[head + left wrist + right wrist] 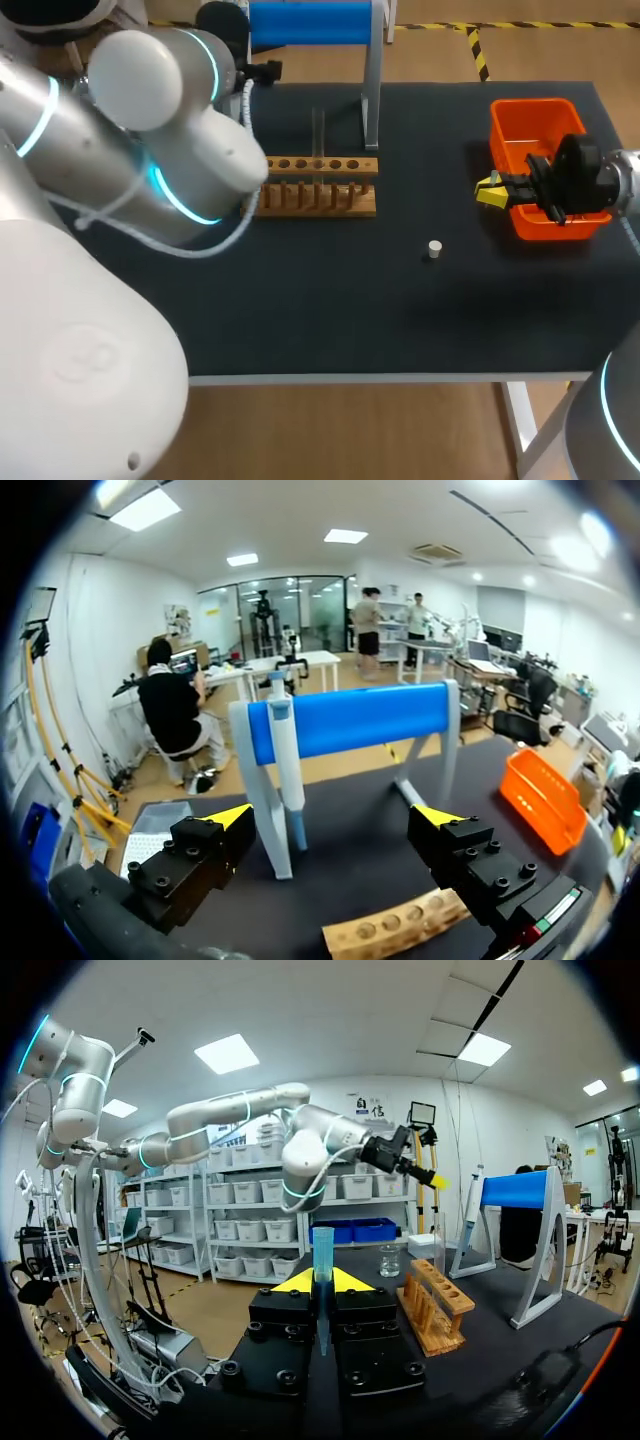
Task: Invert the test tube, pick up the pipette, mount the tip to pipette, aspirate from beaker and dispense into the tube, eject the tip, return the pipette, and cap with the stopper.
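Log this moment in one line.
left gripper open, facing pipette | right gripper shut on blue tip | stopper lying loose

Head view: the left arm [150,150] covers the left end of the rack [320,185] and hides most of the left gripper [333,816]. The stand [370,90] is cut off at the top edge. The right gripper [488,190] masks part of the bin [525,120], and the tip [322,1250] it holds is too small to make out there.

Right wrist view: the tip's lower end is hidden between the fingers [290,1282]. The beaker [390,1260] contents are indiscernible.

Left wrist view: the rack is partly hidden behind a finger.
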Tool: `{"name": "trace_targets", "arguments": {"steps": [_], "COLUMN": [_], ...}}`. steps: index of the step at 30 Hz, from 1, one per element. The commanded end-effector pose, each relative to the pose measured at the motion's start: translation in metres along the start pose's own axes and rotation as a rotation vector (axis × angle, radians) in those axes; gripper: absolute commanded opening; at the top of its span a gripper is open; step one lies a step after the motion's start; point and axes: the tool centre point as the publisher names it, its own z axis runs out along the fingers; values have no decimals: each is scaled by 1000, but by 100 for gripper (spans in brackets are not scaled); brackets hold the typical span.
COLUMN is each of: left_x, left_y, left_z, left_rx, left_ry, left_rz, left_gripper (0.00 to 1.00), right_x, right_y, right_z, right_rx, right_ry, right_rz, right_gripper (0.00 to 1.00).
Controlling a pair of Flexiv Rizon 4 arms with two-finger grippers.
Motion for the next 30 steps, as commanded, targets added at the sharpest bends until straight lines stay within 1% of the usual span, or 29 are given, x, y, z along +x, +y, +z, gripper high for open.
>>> {"name": "trace_targets", "arguments": {"steps": [1,5,12,30], "left_x": [4,2,2,-9], "left_y": [0,-5,-10,-26], "left_z": [13,19,28,60], "left_rx": [22,41,71,133], "left_ry": [-152,-150,-168,-188], "left_rz": [-8,-17,-36,-86], "left_gripper": [100,100,100,100], "right_x": [0,0,0,0], "right_y": [0,0,0,0], "right_z": [-1,-1,-1,-1], "right_rx": [1,1,1,1], "right_ry": [1,1,1,1], "right_rz": [0,0,0,0], "right_gripper": [0,0,0,0]}}
